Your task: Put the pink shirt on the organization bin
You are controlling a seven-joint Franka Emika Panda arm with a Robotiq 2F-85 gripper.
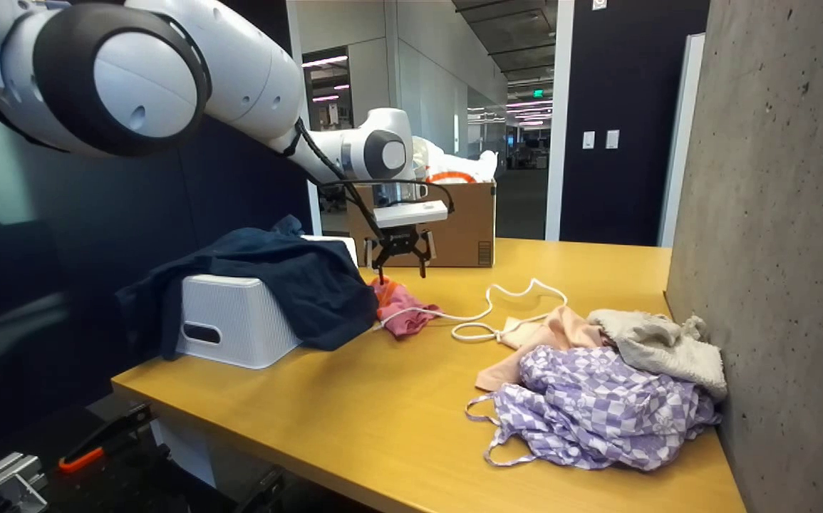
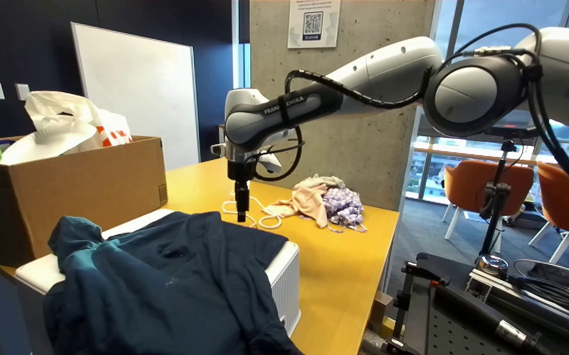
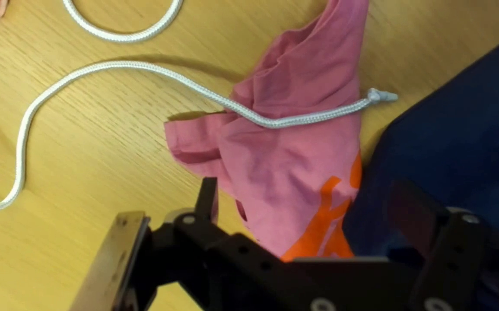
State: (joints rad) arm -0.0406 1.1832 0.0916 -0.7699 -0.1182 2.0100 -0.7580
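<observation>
Navy garment (image 1: 261, 253), draped over the white bin (image 1: 236, 313) at the left of the table (image 1: 361, 420); I note a small pale emblem (image 2: 171, 282) on it, not legible. Just to its right, the pink shirt (image 3: 292, 144) lies crumpled on the table, an orange print (image 3: 318, 222) at its far end. My gripper (image 1: 402, 276) stands above that end, fingers (image 3: 207, 194) spread well apart; they do not touch the fabric. Lettering (image 2: 295, 101) on the arm (image 2: 383, 66) reads FRANK, then a black strap (image 2: 283, 112), then EMIKA. On the far side, a cardboard box (image 1: 464, 221) carries a printed mark (image 1: 484, 253) low at its right corner, too small to read, and holds a white plastic bag (image 1: 457, 160) with orange-red marking (image 1: 452, 176). Further right, a white rope (image 3: 119, 65) loops across the table, one end lying over the shirt. Next I record peach cloth (image 1: 568, 331), a thin-strapped lilac-and-white checked garment (image 1: 603, 406) on the near side and a cream textile (image 1: 668, 345) on the far side. At the right stands the concrete wall (image 1: 774, 214), where a posted sheet (image 2: 330, 27) shows a QR code (image 2: 312, 23) with SCAN ME beneath.
</observation>
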